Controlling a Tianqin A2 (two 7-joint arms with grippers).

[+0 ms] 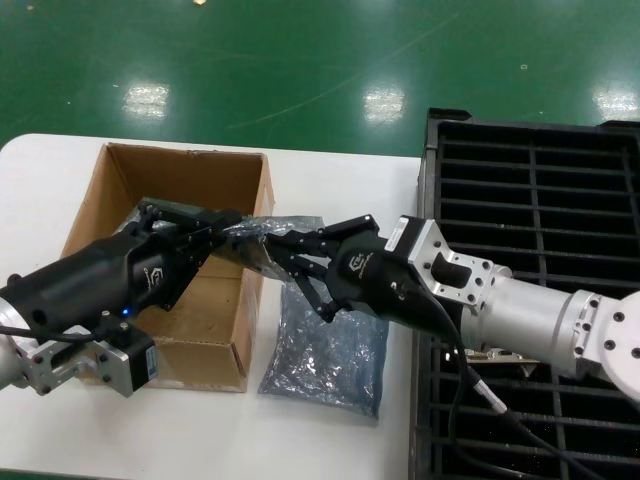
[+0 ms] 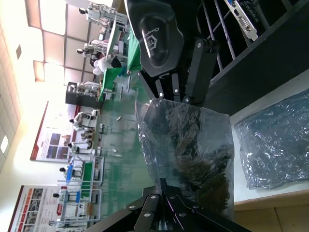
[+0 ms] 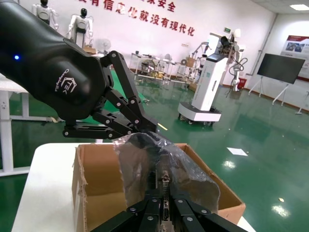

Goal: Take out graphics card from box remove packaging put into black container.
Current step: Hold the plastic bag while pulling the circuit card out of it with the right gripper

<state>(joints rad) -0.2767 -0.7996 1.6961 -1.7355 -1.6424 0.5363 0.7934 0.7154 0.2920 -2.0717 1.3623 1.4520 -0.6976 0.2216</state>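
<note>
The packaging [image 1: 285,226], a crinkly grey-blue bag, hangs in the air between my two grippers, over the right wall of the brown box [image 1: 100,200]. The dark graphics card [image 2: 203,164] shows through the bag. My left gripper [image 1: 228,225] is above the box and shut on the bag's left end; its jaws also show in the left wrist view [image 2: 166,186]. My right gripper [image 1: 272,247] is shut on the card's end at the bag's other side, as the right wrist view [image 3: 165,186] shows. The black container [image 1: 530,190] stands to the right.
A second, flat bag [image 1: 325,350] lies on the white table [image 1: 330,165] between the box and the container. A card with a silver bracket [image 2: 240,17] stands in one of the container's slots. The right arm's body lies across the container's front part.
</note>
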